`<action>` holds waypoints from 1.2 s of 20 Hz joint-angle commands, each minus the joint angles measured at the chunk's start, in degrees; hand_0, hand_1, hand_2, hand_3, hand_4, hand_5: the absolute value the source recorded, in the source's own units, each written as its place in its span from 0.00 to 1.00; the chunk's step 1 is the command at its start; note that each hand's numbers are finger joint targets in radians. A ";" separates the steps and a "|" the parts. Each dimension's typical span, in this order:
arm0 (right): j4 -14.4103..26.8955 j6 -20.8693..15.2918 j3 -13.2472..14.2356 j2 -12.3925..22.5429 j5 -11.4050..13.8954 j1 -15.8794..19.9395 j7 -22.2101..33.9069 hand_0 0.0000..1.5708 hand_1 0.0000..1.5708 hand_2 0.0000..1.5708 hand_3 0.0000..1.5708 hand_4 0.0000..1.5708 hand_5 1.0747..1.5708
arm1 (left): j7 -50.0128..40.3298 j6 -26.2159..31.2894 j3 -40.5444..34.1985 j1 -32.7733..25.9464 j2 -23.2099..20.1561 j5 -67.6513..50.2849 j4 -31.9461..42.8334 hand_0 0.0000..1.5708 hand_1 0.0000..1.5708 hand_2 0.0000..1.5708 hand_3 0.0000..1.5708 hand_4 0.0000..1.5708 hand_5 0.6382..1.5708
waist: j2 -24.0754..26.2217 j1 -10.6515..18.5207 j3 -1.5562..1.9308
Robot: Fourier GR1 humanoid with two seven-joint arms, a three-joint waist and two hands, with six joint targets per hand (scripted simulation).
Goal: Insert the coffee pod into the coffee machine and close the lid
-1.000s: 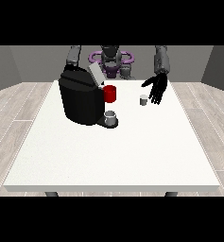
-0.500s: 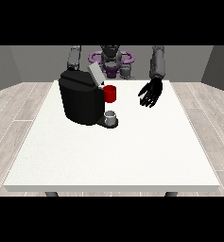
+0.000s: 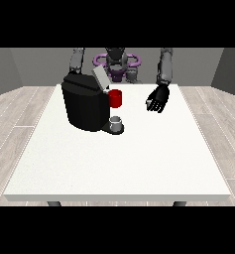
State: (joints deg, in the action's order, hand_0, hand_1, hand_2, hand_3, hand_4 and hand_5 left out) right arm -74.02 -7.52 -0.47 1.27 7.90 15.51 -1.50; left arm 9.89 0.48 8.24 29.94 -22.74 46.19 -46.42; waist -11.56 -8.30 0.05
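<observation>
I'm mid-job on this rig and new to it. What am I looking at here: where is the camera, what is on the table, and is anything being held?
There is one view, from a camera across the table, facing the robot. The robot is the small grey and purple figure at the top, reaching toward you, so its sides appear mirrored. On the white table stands a black coffee machine with its grey lid tilted up, open. A red part sits at its front, above a small grey cup on the machine's base. The hand at the view's right hovers beside the machine with fingers curled; I cannot make out whether it holds the pod. The other hand is hidden behind the machine.
</observation>
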 commanded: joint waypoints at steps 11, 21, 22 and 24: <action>4.41 -4.12 1.73 1.34 2.96 1.96 3.24 0.00 0.00 0.00 0.00 0.00 1.00 | 4.09 -0.72 -0.88 3.68 3.24 5.21 6.36 0.76 0.76 0.82 0.77 0.32 1.00 | 2.87 2.34 -0.07; 8.52 -3.14 0.73 1.01 3.71 -0.83 1.33 0.00 0.00 0.00 0.00 0.00 1.00 | 1.01 15.89 -4.22 10.95 5.20 -1.33 3.04 0.89 0.89 0.89 0.84 0.32 1.00 | 9.98 2.92 -0.04; 9.12 -3.30 1.74 0.75 2.62 -2.04 -0.60 0.00 0.00 0.00 0.00 0.00 1.00 | 2.26 16.62 -3.60 10.24 5.82 -1.42 1.82 0.88 0.88 0.88 0.84 0.31 1.00 | 10.59 3.28 -0.03; 11.10 -1.05 2.98 3.29 1.96 -2.98 -0.98 0.00 0.00 0.00 0.00 0.00 1.00 | -0.55 19.06 -3.47 11.57 6.58 -1.46 -0.16 0.89 0.89 0.89 0.85 0.34 1.00 | 11.85 3.95 -0.02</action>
State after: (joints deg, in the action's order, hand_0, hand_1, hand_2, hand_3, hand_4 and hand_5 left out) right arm -65.23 -10.80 0.94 2.53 11.15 13.72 -1.62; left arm 12.39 14.73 4.38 39.61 -17.68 45.26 -44.03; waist -2.52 -5.08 0.01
